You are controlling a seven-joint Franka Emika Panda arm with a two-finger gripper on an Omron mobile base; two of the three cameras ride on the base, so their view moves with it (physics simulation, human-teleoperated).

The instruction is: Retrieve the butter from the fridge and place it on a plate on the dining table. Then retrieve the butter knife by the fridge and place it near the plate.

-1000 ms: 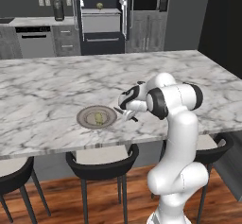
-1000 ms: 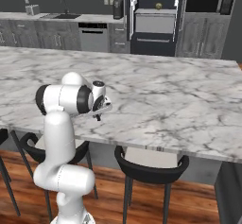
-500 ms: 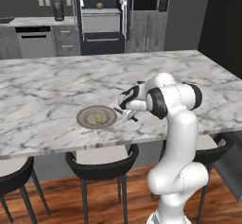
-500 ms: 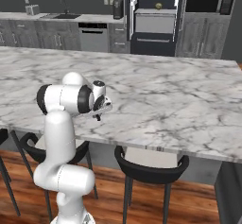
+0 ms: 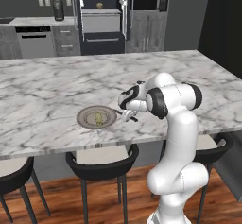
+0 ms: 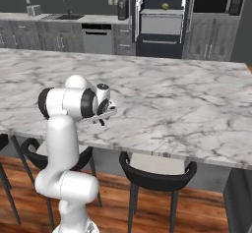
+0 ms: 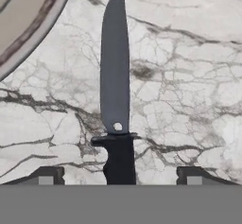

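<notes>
The butter knife is seen lying flat on the dining table, just right of the plate, blade pointing away from the hand. The gripper is spread wide, fingertips standing clear on either side of the dark handle; nothing is grasped. The butter is seen on the plate. Black stools are tucked under the near table edge. The fridge is seen open at the far wall.
</notes>
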